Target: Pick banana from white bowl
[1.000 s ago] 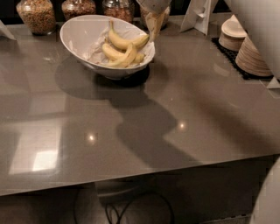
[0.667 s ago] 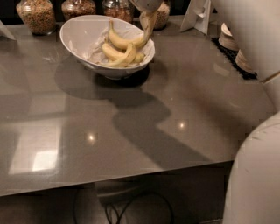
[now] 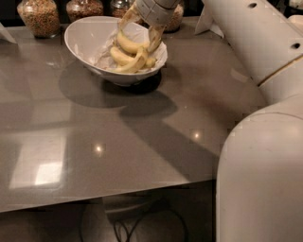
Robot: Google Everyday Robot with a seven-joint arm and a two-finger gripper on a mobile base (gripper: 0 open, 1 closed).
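Observation:
The white bowl (image 3: 83, 40) stands at the back of the grey table, left of centre, its rim higher on the left. Several yellow bananas (image 3: 128, 56) lie in its right half. My gripper (image 3: 141, 29) hangs over the bowl's far right rim, pointing down into it. Its two fingers (image 3: 155, 35) are spread, one on each side of the topmost banana (image 3: 130, 43), whose upper end sits by the left fingertip. The fingertips reach the level of the bananas. I cannot tell whether they touch the fruit.
Glass jars of grain (image 3: 40, 16) and others (image 3: 85, 7) stand behind the bowl. My white arm (image 3: 255, 42) and body (image 3: 260, 179) fill the right side. The grey table (image 3: 94, 142) ends at a front edge (image 3: 109, 197), with cables below.
The gripper has moved left and down from beside the bowl's right rim into the bowl, over the bananas. The arm has swung in and now covers the stacked dishes at the right.

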